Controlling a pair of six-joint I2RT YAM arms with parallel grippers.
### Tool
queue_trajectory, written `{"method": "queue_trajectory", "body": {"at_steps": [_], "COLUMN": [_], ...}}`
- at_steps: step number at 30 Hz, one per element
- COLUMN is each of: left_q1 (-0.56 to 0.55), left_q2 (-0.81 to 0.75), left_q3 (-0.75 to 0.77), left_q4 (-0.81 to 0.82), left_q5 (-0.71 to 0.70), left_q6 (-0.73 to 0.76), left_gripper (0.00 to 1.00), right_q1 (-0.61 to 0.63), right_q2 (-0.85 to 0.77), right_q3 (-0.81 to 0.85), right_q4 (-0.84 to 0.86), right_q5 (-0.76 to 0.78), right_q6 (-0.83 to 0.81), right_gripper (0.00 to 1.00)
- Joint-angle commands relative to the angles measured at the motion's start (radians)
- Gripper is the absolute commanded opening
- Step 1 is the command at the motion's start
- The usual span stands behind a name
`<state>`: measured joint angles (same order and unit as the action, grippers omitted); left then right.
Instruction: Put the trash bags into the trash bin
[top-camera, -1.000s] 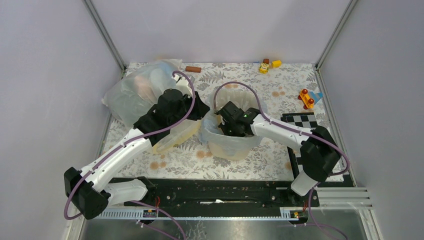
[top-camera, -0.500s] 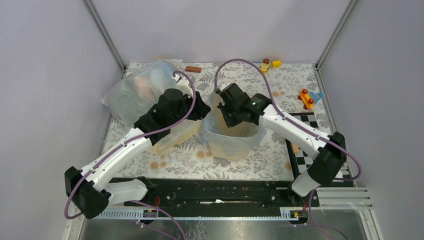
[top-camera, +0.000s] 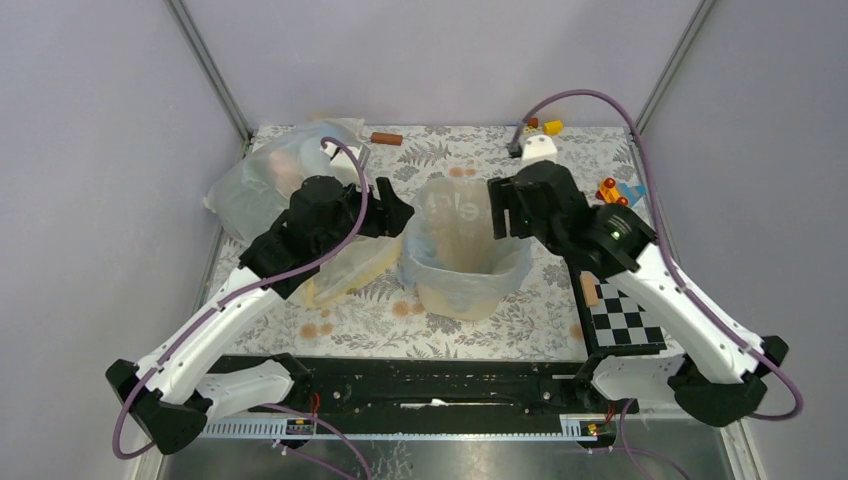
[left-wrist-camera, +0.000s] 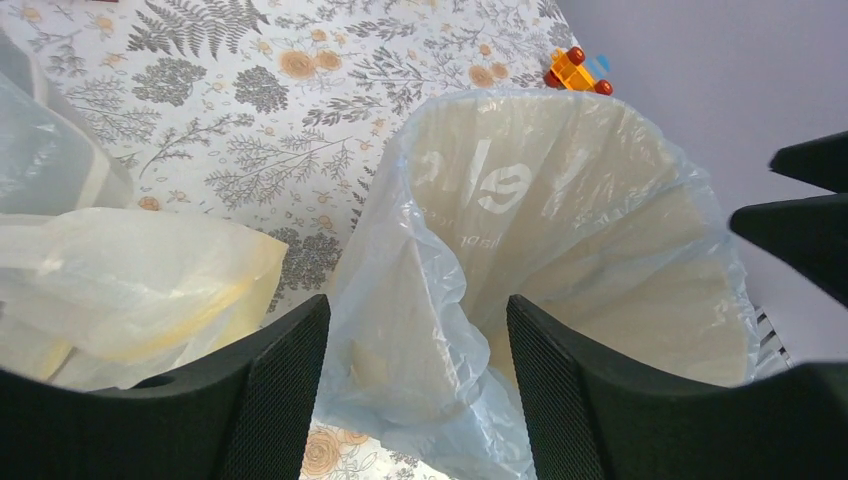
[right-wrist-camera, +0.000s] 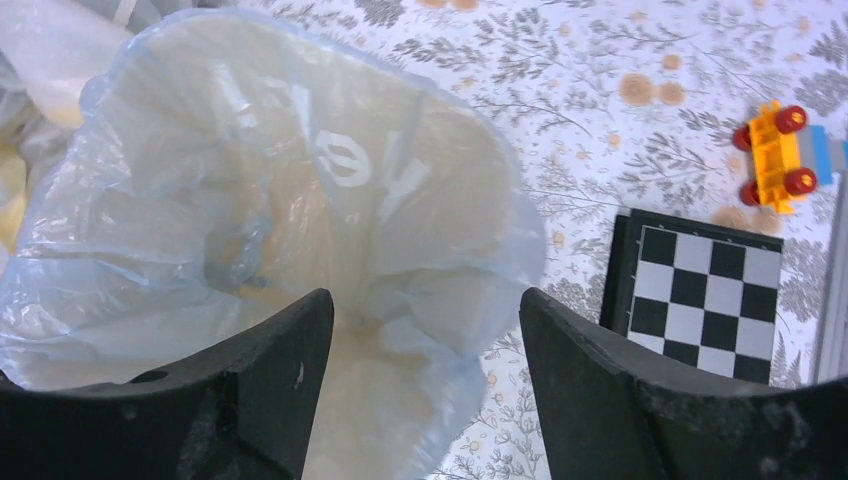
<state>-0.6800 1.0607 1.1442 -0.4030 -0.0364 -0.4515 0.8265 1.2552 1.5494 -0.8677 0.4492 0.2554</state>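
Note:
The cream-beige trash bin (top-camera: 462, 298) stands mid-table. The pale blue trash bag (top-camera: 432, 262) lines it, its rim folded out over the edge. My left gripper (top-camera: 397, 213) hovers at the bin's left rim. In the left wrist view it (left-wrist-camera: 418, 395) is open, with a loose fold of the bag (left-wrist-camera: 430, 330) lying between the spread fingers (left-wrist-camera: 280, 400). My right gripper (top-camera: 500, 208) hangs above the bin's right rim. It (right-wrist-camera: 425, 390) is open too, over the bag's edge (right-wrist-camera: 300, 200), and holds nothing.
A pale yellow plastic bag (top-camera: 350, 272) and a bulky clear bag (top-camera: 265, 180) lie left of the bin. A checkerboard (top-camera: 618, 315) sits at the right. Toy blocks (top-camera: 612, 190) and a brown stick (top-camera: 386, 139) lie near the back edge.
My right gripper lifted out of the bin, swung back to its right side and opened. My left gripper opened and let go of the bag's rim.

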Motion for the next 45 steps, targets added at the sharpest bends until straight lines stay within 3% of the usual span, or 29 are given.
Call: {"method": "queue_trajectory", "body": {"at_steps": [1,13,15,19,22,28,36,37,42,45], "left_q1": [0.002,0.002,0.002,0.002,0.004,0.008,0.014,0.014,0.015,0.015], "left_q2": [-0.045,-0.091,-0.097,-0.125,-0.147,-0.226,-0.242,-0.244,-0.253,-0.273], "left_q3": [0.038,-0.011,-0.008,-0.014,-0.025,-0.079,-0.139,-0.151,-0.209,-0.253], "left_q4": [-0.021,-0.042,-0.066,-0.09,-0.092,-0.086,-0.085,-0.08,-0.054,-0.034], "left_q5": [-0.053,-0.101,-0.133,-0.195,-0.221,-0.388,-0.393,-0.385,-0.342,-0.317], "left_q6": [0.029,0.022,0.03,0.048,0.054,0.059,0.045,0.039,0.008,-0.01], "left_gripper": [0.69,0.7,0.7,0.71,0.72,0.74,0.78,0.78,0.79,0.79], "right_q1": [-0.003,-0.016,-0.017,-0.025,-0.064,-0.197,-0.314,-0.326,-0.356,-0.362], "right_q2": [-0.078,-0.008,0.016,0.049,0.088,0.205,0.37,0.392,0.45,0.383], "right_q3": [-0.065,-0.206,-0.202,-0.174,-0.138,-0.072,0.114,0.136,0.204,0.152], "right_q4": [-0.022,-0.018,-0.012,0.026,0.06,0.147,0.246,0.254,0.278,0.349], "right_q5": [0.141,0.118,0.12,0.149,0.159,0.074,0.052,0.042,-0.02,-0.038], "right_q6": [0.085,0.18,0.183,0.168,0.149,0.116,0.069,0.068,0.046,0.027], "right_gripper": [0.73,0.55,0.46,0.17,0.0,0.0,0.0,0.08,0.67,0.84]}}
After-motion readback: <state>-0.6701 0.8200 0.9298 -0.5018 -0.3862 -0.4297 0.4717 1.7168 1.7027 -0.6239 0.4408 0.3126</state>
